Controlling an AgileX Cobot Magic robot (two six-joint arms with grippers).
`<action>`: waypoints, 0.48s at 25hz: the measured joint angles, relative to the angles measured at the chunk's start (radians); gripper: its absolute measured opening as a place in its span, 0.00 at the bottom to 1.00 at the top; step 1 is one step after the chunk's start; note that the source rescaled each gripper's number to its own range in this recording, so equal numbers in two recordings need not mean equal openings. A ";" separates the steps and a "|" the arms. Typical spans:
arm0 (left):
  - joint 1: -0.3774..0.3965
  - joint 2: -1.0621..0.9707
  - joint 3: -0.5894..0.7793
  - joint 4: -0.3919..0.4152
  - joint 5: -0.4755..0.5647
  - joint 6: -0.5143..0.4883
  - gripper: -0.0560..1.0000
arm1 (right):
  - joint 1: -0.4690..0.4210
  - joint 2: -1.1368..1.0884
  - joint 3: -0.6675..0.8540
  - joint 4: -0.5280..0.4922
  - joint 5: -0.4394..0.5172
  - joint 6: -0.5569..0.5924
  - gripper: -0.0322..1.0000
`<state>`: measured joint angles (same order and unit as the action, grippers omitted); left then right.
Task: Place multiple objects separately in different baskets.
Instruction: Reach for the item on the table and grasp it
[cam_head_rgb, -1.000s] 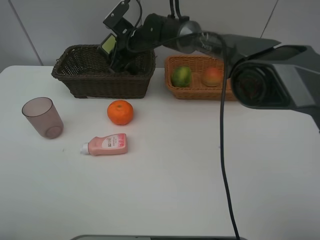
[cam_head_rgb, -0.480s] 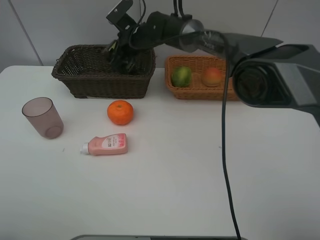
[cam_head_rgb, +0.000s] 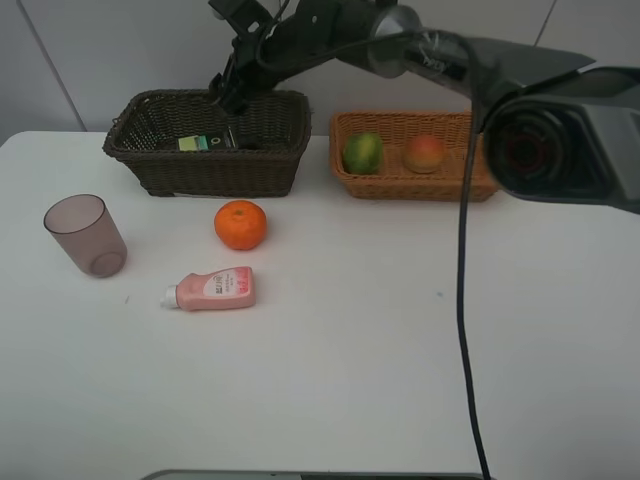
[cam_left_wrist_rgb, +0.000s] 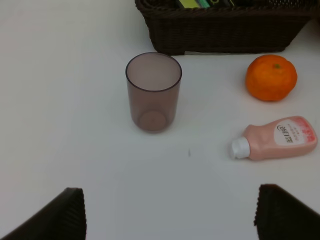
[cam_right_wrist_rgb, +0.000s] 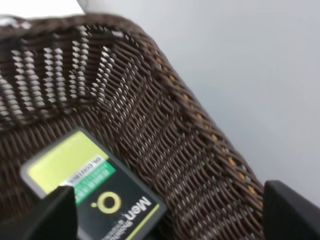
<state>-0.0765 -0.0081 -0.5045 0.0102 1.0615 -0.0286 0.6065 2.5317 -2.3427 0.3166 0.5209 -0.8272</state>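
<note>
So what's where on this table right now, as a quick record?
dark basket: holds the box, lying flat
light basket: green fruit and peach, side by side
on the table: cup upright, orange, pink bottle on its side
right gripper: open above the dark basket, holding nothing
left gripper: open, empty

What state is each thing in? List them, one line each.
box: lying flat in dark basket
orange: on table
cup: upright, empty
pink bottle: on its side, capped
green fruit: in tan basket
peach: in tan basket
right claw: open, empty, above dark basket
left claw: open, empty
</note>
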 joint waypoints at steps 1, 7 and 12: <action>0.000 0.000 0.000 0.000 0.000 0.000 0.82 | 0.000 -0.014 0.000 0.000 0.030 0.019 0.49; 0.000 0.000 0.000 0.000 0.000 0.000 0.82 | -0.003 -0.098 -0.001 -0.076 0.268 0.311 0.49; 0.000 0.000 0.000 0.000 0.000 0.000 0.82 | -0.021 -0.142 -0.001 -0.230 0.511 0.649 0.49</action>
<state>-0.0765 -0.0081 -0.5045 0.0102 1.0615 -0.0286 0.5857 2.3900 -2.3436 0.0870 1.0319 -0.1779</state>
